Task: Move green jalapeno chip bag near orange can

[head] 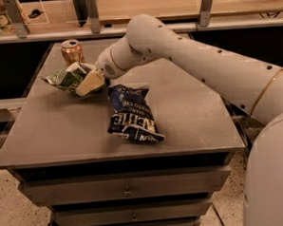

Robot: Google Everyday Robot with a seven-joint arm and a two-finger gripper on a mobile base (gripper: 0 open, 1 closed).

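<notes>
The tool [90,82], at the green jalapeno chip bag [65,79], hides one end of it; the arm [215,68] runs off-frame.

Colour inventory, places given from the orange can.
- Orange can [72,52]: body was orange-gold, top silver.
- Green jalapeno chip bag [66,80], just in front of the can: green foil with white and dark patches.
- Gripper [90,82], just front-right of the can, against the bag: pale cream-yellow.
- Arm [186,60], right of the can: white with small dark dots and a tan ring.
- Blue bag [132,114], further front-right of the can: dark blue with white lettering.
- Desk [194,117]: plain grey-brown.
</notes>
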